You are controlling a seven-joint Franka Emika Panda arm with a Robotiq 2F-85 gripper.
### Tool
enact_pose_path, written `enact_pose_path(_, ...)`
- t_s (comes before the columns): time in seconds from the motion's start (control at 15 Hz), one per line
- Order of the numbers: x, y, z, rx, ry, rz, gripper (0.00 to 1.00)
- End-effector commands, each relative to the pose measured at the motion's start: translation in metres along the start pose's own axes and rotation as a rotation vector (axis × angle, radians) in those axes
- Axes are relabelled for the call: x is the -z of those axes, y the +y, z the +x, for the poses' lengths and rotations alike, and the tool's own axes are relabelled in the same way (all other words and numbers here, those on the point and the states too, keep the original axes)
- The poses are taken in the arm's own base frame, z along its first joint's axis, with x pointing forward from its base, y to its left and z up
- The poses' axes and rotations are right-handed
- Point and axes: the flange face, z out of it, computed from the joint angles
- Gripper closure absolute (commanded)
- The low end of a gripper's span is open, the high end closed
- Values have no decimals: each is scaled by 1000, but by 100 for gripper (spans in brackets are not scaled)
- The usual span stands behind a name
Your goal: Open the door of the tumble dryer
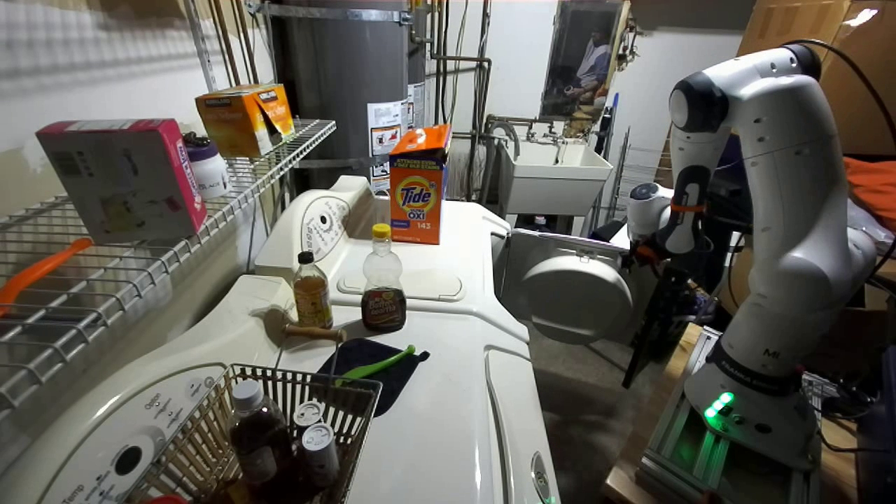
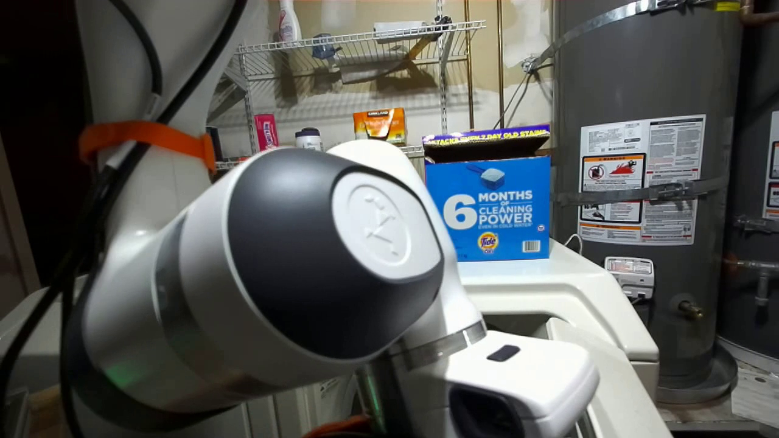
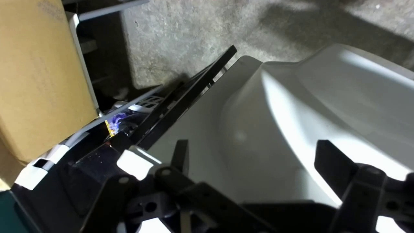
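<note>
The white tumble dryer [image 1: 465, 280] stands beyond a second white machine, and its top also shows in an exterior view [image 2: 581, 267]. Its door [image 1: 577, 297] stands swung well out from the front, with the grey inner face and round bulge visible. My gripper [image 1: 628, 260] is at the door's free edge, near the upper corner. In the wrist view my gripper [image 3: 252, 144] is open, fingers wide apart, and the door's grey inner face [image 3: 210, 136] fills the space behind them. Nothing is held. I cannot tell whether a finger touches the door. The arm hides much of the dryer front in an exterior view.
An orange detergent box [image 1: 418, 185] and bottles stand on the machines. A wire basket [image 1: 364, 392] is in front. A utility sink [image 1: 556, 185] is behind the door. A black frame [image 3: 194, 94] and a cardboard box [image 3: 42, 77] stand close beside the door's edge.
</note>
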Motion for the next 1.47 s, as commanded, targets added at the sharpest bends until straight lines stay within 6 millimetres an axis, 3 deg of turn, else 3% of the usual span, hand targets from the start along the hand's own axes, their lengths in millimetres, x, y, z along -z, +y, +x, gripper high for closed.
enact_pose_path(0.0, -9, 1, 25, -15, 86, 4, 0)
enact_pose_path(0.2, -16, -2, 26, -29, 93, 21, 0)
enact_pose_path(0.47, -11, -37, 5, 54, 68, 93, 0)
enact_pose_path(0.73, 27, -81, -10, 106, 60, 156, 0)
enact_pose_path(0.93, 60, -109, -45, 173, -5, 261, 0)
enact_pose_path(1.13, 101, -126, -67, 256, -37, 324, 0)
enact_pose_path(1.4, 150, -137, -73, 351, -56, 371, 0)
